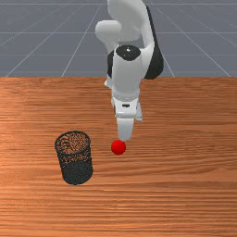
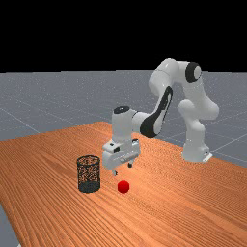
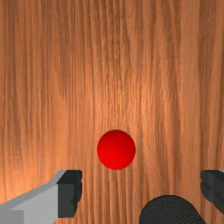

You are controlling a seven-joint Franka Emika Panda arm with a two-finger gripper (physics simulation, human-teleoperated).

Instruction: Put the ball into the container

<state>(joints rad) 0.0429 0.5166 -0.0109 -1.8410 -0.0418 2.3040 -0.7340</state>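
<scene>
Far view: red ball below gripper, not touching; fingers spread wide.

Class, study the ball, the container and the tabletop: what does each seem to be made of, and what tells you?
Ball: perhaps plastic or rubber, smooth and solid red, with soft shading and no visible seam.
Container: probably metal wire mesh, dark finish; the table shows through its open weave.
Tabletop: looks like wood, orange-brown with long streaks of grain, though a printed laminate could look alike.
</scene>
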